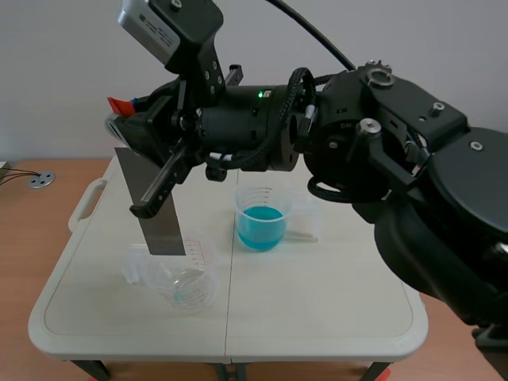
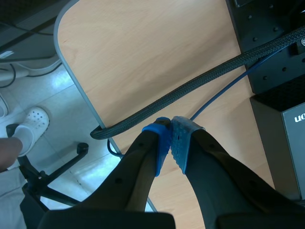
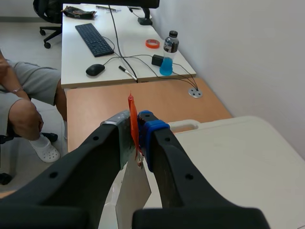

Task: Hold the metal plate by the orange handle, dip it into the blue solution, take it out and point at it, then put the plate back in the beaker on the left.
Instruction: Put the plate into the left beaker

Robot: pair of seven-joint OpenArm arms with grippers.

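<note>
We see a pale plastic tabletop [image 1: 317,302] with rounded corners and a moulded grip at its left end. Over it the bulky black right arm [image 1: 413,175] comes in from the right and reaches across to the left side.

A flat, dull-grey metal plate [image 1: 163,230], a long rectangle, hangs slightly tilted in the air. Its lower edge is at a clear plastic beaker [image 1: 186,282] with printed marks, which stands upright on the left half. We cannot tell whether plate and beaker touch.

Near the middle a second clear beaker [image 1: 260,208] stands upright, holding the blue solution [image 1: 260,226].

The right pincer [image 3: 138,126] is closed tight on the thin orange handle [image 3: 131,105], its pads pressing both faces, and the plate drops away beneath them.

The left pincer [image 2: 170,138] holds nothing. Its dotted blue and grey-green pads meet above a wooden desk [image 2: 143,57], which a braided black cable [image 2: 200,81] crosses.
</note>
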